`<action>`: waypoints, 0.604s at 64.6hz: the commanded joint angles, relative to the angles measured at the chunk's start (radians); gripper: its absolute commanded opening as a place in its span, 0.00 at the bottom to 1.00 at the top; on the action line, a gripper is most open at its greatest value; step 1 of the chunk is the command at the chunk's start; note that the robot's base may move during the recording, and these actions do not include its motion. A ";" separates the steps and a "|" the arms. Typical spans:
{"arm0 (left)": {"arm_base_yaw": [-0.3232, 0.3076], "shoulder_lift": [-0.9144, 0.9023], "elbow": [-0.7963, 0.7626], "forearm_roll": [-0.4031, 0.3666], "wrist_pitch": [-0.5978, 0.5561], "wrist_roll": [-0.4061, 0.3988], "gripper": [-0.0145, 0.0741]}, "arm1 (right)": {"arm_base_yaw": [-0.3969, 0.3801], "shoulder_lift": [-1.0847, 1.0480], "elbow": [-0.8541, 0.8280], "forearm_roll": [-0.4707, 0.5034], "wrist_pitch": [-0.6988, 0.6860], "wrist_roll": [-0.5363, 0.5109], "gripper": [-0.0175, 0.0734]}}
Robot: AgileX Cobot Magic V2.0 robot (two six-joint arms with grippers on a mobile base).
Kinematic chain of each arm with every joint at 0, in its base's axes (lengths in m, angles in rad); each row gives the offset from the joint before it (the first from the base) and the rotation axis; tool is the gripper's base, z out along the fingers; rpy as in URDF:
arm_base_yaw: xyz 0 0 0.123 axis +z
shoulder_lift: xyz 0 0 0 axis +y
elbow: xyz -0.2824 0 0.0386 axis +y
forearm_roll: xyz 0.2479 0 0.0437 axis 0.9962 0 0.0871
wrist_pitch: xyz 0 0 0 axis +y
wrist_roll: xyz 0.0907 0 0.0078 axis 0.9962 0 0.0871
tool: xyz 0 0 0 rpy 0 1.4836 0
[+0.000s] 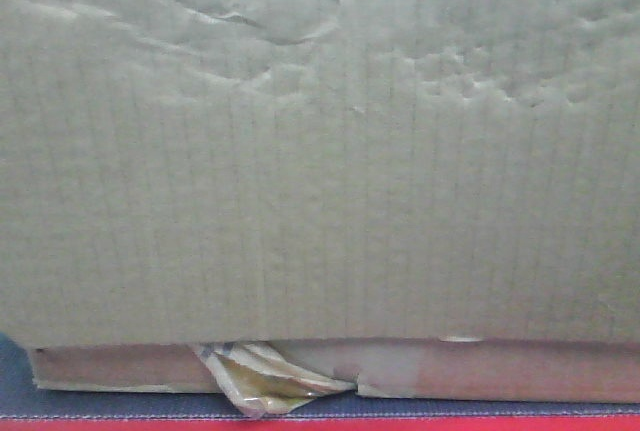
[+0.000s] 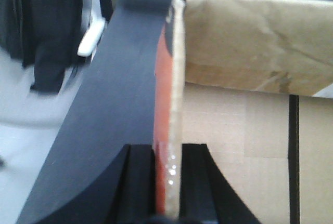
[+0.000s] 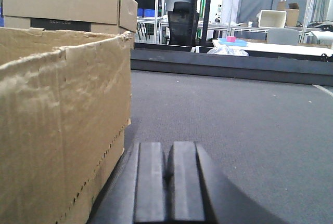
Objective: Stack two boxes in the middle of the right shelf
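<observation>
Left gripper (image 2: pixel 167 193) is clamped on the upright side wall of the cardboard box (image 2: pixel 234 42), which sits edge-on between its fingers. Right gripper (image 3: pixel 166 182) is pressed closed on nothing, low over the desk (image 3: pixel 234 120) just beside a box wall. The box's long axis runs left-right along the desk's red front edge, broad face toward the front camera. A second box (image 1: pixel 500 371) peeks out underneath.

Dim, washed-out front view; blurred left wrist edges; bright, sharper right wrist background
</observation>
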 commanded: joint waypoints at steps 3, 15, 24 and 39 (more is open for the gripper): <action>-0.135 -0.011 -0.077 0.096 0.061 -0.142 0.04 | -0.006 -0.004 0.000 -0.001 -0.022 -0.002 0.02; -0.447 0.007 -0.082 0.321 0.061 -0.325 0.04 | -0.006 -0.004 0.000 -0.001 -0.022 -0.002 0.02; -0.613 0.048 -0.064 0.380 0.061 -0.451 0.04 | -0.006 -0.004 0.000 -0.001 -0.022 -0.002 0.02; -0.755 0.123 0.031 0.387 0.061 -0.516 0.04 | -0.006 -0.004 0.000 -0.001 -0.022 -0.002 0.02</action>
